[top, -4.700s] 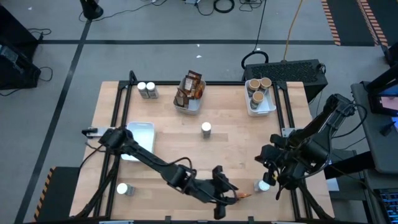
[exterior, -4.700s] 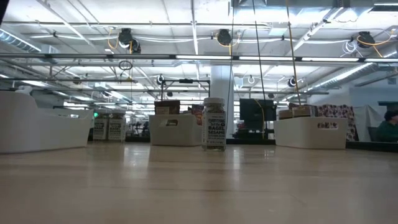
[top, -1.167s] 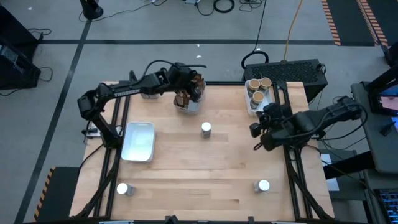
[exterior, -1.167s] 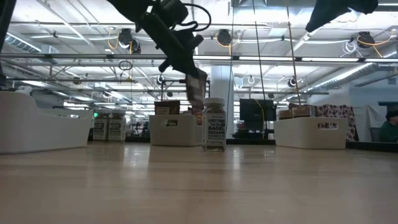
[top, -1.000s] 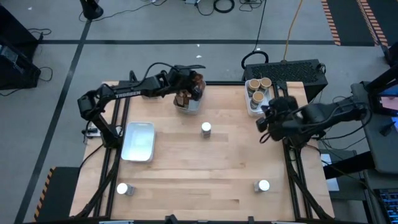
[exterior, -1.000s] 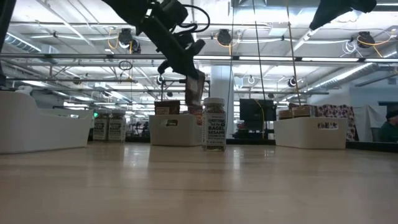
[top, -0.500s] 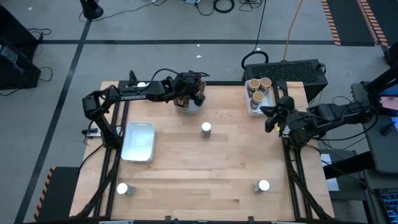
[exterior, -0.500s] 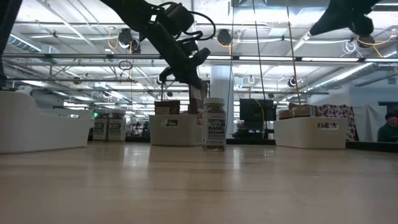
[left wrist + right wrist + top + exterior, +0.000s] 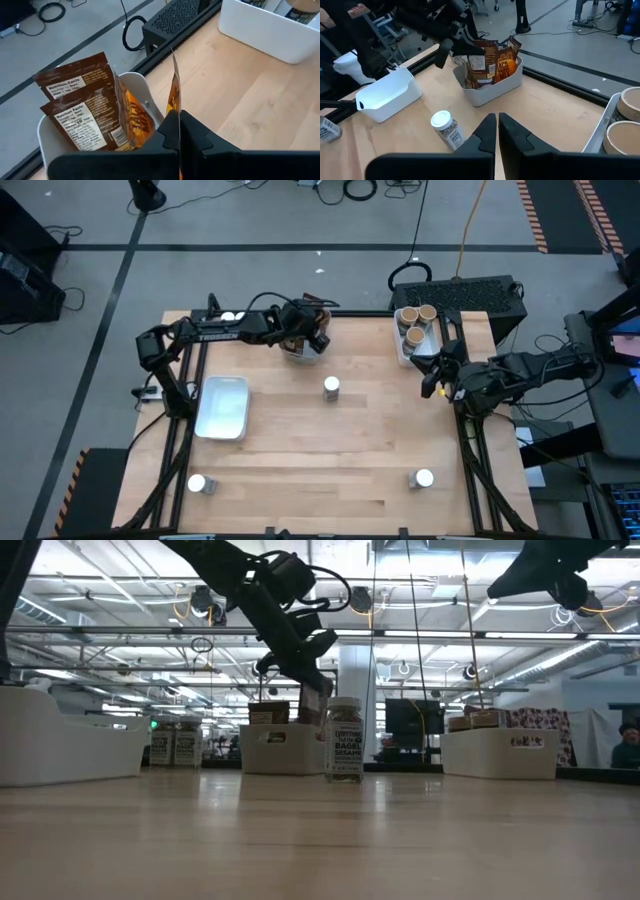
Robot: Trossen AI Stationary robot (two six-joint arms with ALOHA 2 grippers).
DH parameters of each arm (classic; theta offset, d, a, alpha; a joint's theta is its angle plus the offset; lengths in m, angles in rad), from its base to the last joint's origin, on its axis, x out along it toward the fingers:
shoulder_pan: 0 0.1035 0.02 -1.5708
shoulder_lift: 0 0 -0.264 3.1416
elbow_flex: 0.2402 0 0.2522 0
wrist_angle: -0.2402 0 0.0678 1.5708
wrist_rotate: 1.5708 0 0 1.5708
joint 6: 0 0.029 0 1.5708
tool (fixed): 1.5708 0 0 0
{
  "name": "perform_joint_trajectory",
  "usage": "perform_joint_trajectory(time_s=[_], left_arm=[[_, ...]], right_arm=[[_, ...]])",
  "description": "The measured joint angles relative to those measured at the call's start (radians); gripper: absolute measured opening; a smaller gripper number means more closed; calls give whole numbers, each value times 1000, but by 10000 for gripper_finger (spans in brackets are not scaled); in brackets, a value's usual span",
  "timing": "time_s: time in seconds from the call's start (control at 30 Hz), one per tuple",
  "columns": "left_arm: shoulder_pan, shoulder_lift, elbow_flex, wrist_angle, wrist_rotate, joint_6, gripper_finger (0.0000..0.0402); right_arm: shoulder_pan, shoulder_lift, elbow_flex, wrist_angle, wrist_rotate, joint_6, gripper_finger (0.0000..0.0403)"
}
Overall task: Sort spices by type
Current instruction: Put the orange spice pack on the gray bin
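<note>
While clamped: packet over bin

even, bright overhead light fills the scene; in the low view the ceiling strip lights blow out to white glare, and the arms read as near silhouettes against them. the table shows only soft, faint shadows and a mild sheen. the near tabletop in the low view is out of focus. wrist views are sharp, with dark fingers underexposed.
</note>
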Motion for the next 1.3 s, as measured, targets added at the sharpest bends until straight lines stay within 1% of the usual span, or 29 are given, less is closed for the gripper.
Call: perform_joint_trajectory(time_s=[0.17, 0.5, 0.63, 0.83, 0.93, 1.0, 1.2, 1.3], left_arm=[[0, 20, 1, -10, -1, 4, 0], [0, 99, 1, -1, 0, 36, 0], [0, 100, 1, 3, -1, 103, 0], [6, 99, 1, 2, 0, 137, 0], [6, 99, 1, 2, 2, 201, 0], [5, 99, 1, 0, 17, 235, 0], [5, 99, 1, 4, 89, 210, 6], [-2, 70, -1, 40, 127, 211, 2]], right_arm=[[0, 0, 0, 0, 0, 3, 0], [0, 0, 0, 0, 1, 6, 0], [0, 0, 1, 0, 4, 6, 0], [0, 0, 1, -1, 6, 6, 0], [-5, 0, 1, -2, 6, 5, 0], [-13, 0, 1, -2, 6, 3, 0], [-33, 0, 1, -2, 6, 5, 0], [-39, 0, 1, -2, 5, 5, 0]])
